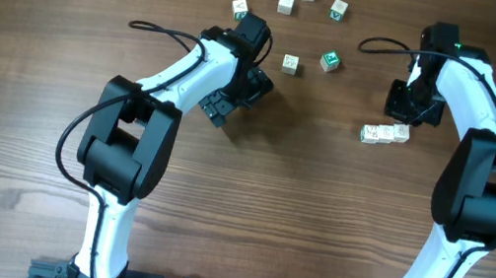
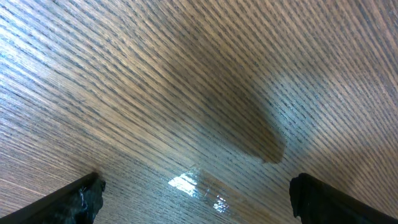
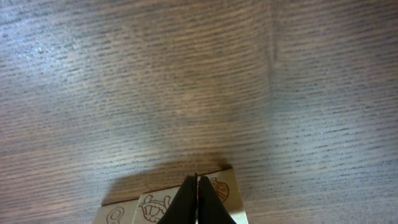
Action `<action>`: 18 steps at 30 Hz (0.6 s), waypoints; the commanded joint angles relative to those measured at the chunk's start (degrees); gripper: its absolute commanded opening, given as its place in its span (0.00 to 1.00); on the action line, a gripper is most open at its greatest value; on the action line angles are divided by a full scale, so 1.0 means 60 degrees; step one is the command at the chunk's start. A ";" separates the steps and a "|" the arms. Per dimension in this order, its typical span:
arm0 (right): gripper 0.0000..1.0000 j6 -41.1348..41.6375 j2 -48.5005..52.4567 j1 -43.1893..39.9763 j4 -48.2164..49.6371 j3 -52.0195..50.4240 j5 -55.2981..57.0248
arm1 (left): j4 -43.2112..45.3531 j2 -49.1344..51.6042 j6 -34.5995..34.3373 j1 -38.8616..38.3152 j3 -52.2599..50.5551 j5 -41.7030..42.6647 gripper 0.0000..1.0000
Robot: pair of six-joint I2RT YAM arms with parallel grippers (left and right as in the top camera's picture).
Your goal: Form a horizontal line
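Three pale cubes are set touching in the horizontal line (image 1: 385,134), slightly tilted, right of the table (image 1: 296,216) centre. Over it the right gripper (image 3: 196,186) is clenched on nothing; straightening seems in hand, so a gentle nudge is needed. The left gripper (image 2: 196,186) is spread wide, empty.

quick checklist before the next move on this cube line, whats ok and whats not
1. Row of three cubes touching side by side: ok.
2. Row level across the overhead view: not ok, its right end sits slightly higher.
3. Right end effector shut with nothing between its fingers: ok.
4. Right end effector clear of the row: cannot tell; its tips sit right over the cubes.
5. Left end effector open and holding nothing, over bare table: ok.
6. Scattered cubes apart from the row: ok.
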 commanded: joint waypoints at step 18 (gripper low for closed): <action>0.05 0.0142 0.0142 0.0022 0.0652 -0.0062 0.0178 | 0.0124 -0.0011 -0.0018 -0.0022 -0.0208 -0.0131 1.00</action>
